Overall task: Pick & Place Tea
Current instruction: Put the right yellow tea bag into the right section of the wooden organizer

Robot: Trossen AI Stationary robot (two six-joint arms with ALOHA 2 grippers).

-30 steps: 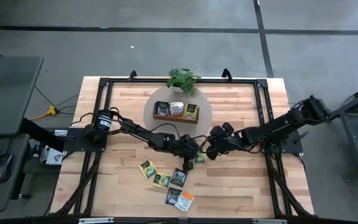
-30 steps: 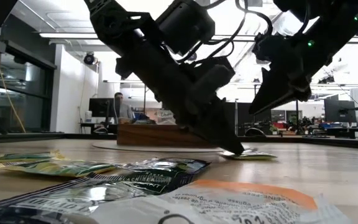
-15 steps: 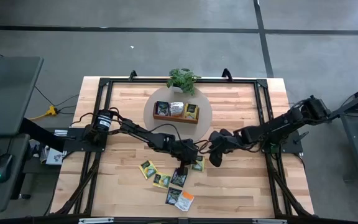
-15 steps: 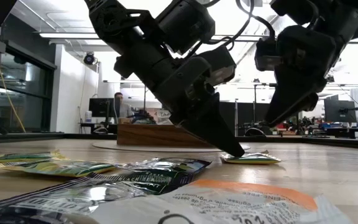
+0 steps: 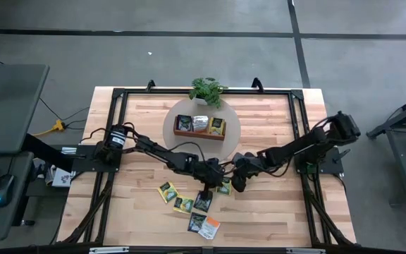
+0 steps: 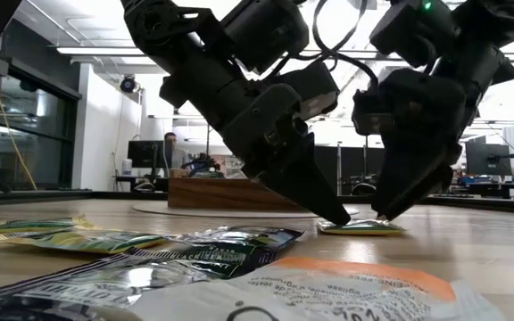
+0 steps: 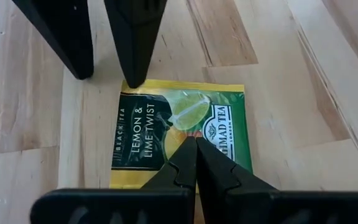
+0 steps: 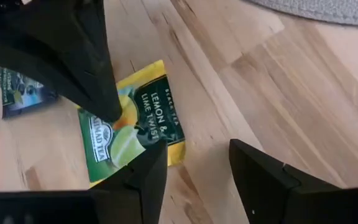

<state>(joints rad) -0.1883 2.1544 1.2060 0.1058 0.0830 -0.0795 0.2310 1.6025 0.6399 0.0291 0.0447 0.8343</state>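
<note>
One yellow-green tea sachet [image 7: 178, 138] lies flat on the wooden table [image 5: 273, 204], a little way in front of the round mat [image 5: 232, 127] that holds the brown tray [image 5: 199, 134]. The left gripper [image 7: 196, 163] has its fingers squeezed together and its tip presses down on the sachet. The right gripper [image 8: 192, 163] has its fingers apart and holds nothing; one tip touches the sachet's far edge. To do this step well, I think the left tip should hold the sachet down while the right fingers slide around the edge and pinch it, then lift slowly. Five more sachets [image 5: 189, 208] lie near the front edge, I think, but they overlap. Three sachets sit in the tray, one in each part. One green plant [image 5: 207, 89] stands behind the tray.
</note>
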